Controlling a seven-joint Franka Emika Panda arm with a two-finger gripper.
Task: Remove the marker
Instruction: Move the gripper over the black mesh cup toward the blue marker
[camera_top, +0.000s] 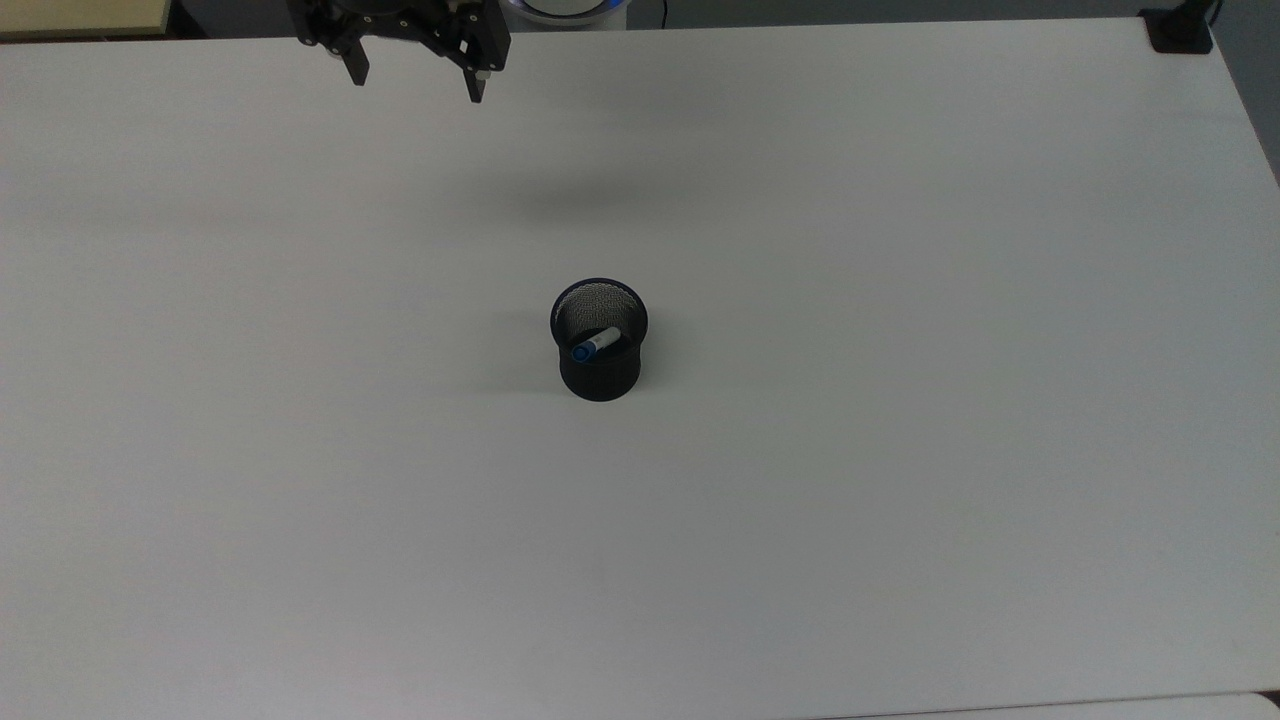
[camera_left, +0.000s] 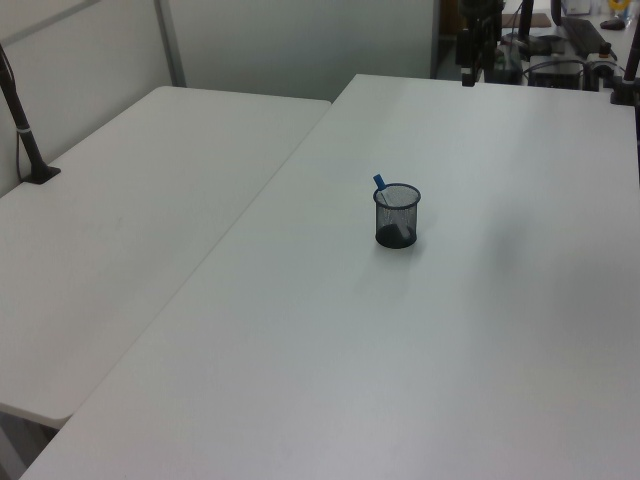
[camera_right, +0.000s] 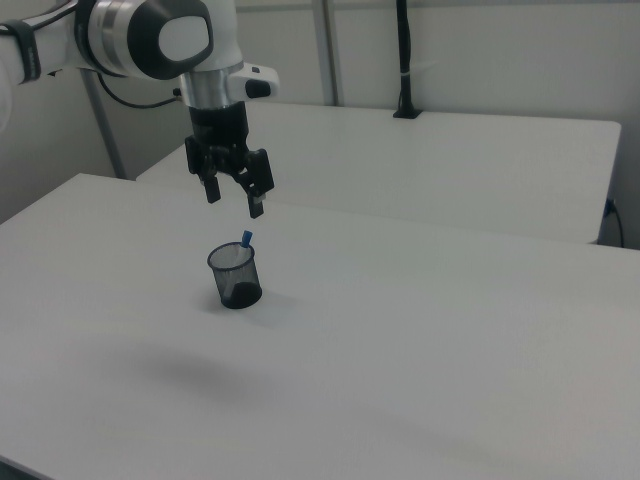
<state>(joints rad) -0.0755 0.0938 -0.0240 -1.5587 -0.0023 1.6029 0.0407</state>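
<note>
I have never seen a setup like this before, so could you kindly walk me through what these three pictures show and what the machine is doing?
All three pictures show the same moment from different cameras placed off the arm. The machine is a single robot arm ending in a two-finger gripper, seen most fully in the right view, where it hangs in the air above the white table with its fingers spread open and nothing between them. The top view looks down on the table, with the gripper at the upper edge. The left view looks along the table from the side. On the table stands a black mesh cup. Leaning inside it is the marker, white with a blue cap that pokes above the rim. A second white table stands alongside.
</note>
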